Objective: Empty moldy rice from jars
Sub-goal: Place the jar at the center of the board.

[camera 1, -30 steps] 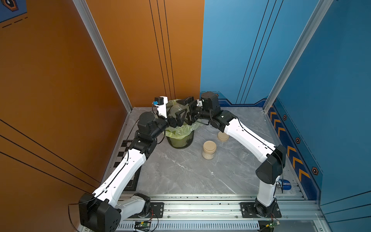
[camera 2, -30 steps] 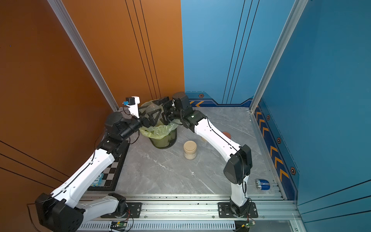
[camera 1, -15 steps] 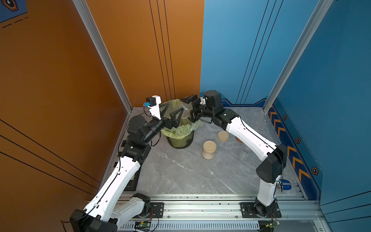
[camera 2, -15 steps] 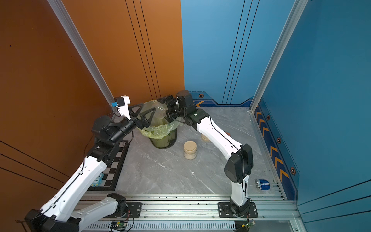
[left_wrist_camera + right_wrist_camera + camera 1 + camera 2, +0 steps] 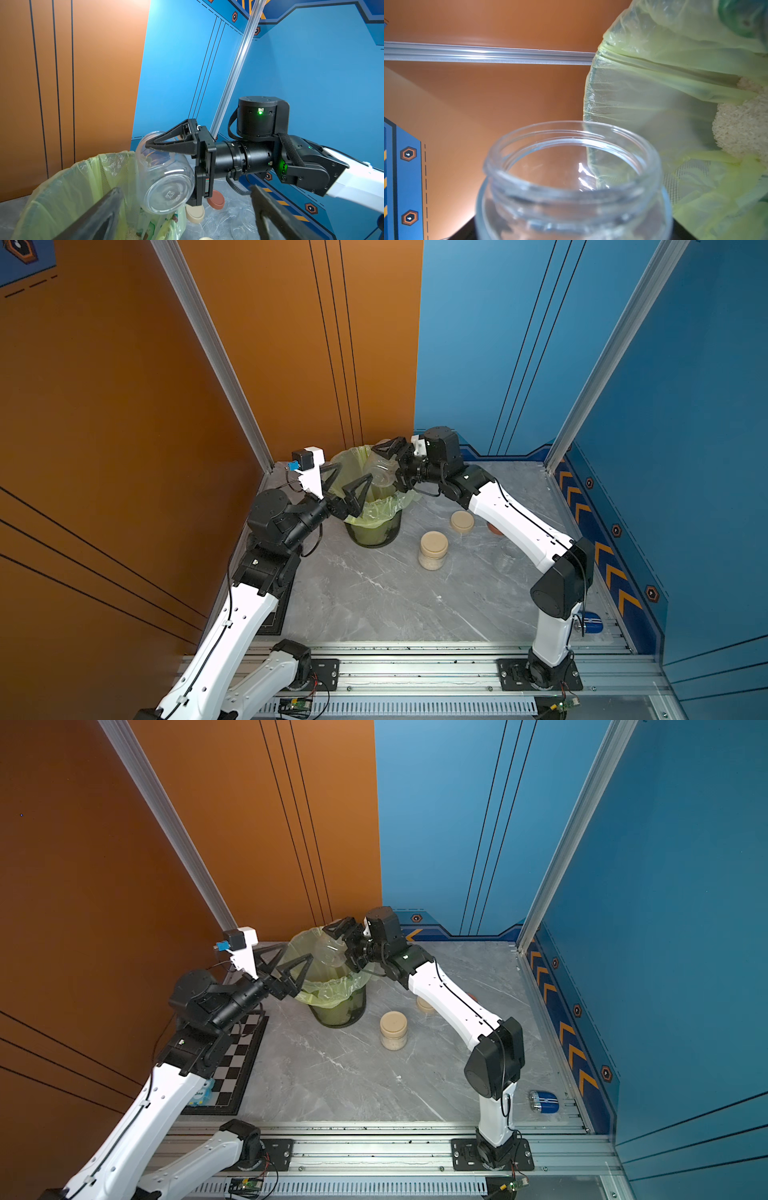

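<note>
Clear jar [image 5: 164, 176] sits tilted, clamped in the right claw [image 5: 158, 172] above bin [image 5: 83, 166].

The left arm [image 5: 243, 614] reaches up and forward. The left gripper [image 5: 352, 473] at its end has its two black fingers spread wide with nothing between them. The right arm [image 5: 513, 516] bends at the elbow and stretches over toward it, and the right gripper [image 5: 384, 467] squeezes a clear jar [image 5: 164, 176] tipped on its side.
</note>
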You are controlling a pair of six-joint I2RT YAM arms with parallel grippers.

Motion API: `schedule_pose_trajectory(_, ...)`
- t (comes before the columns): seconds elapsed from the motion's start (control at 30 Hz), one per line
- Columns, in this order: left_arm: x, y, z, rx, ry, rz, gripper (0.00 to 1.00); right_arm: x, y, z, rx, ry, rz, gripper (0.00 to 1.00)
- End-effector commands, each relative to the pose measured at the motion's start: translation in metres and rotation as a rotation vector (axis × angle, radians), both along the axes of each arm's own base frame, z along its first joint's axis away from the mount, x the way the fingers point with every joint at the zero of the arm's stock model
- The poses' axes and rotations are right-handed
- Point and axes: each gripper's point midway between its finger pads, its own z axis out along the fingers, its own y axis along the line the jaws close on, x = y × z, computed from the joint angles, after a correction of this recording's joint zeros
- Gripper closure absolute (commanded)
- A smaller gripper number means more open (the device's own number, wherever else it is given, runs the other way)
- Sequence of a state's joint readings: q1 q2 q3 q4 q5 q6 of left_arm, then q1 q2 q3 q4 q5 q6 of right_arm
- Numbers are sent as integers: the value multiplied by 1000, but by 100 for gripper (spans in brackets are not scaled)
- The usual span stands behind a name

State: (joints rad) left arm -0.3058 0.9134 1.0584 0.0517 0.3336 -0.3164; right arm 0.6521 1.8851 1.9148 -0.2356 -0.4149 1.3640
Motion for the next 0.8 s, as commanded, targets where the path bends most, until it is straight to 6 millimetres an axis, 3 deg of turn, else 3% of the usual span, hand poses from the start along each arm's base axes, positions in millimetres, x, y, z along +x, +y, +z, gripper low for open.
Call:
schedule_pose_trajectory(0.0, -9, 4, -18, 45, 45, 0, 2, -20, -9, 43, 3, -184, 65, 100)
schedule_pose_trajectory(0.17, -18, 7, -39, 62, 93, 2, 2, -30, -11, 47, -33, -260, 107, 100)
schedule_pose_trajectory(0.6, -39, 9, -66, 74, 165, -25, 2, -67, -25, 52, -219, -487, 159, 100)
schedule_pose_trajectory(0.63, -40, 8, -67, 74, 167, -33, 2, -78, -20, 44, -250, -500, 182, 100)
schedule_pose_trajectory(0.77, -44, 6, -83, 82, 228, -52, 2, -92, -28, 41, -340, -584, 167, 100)
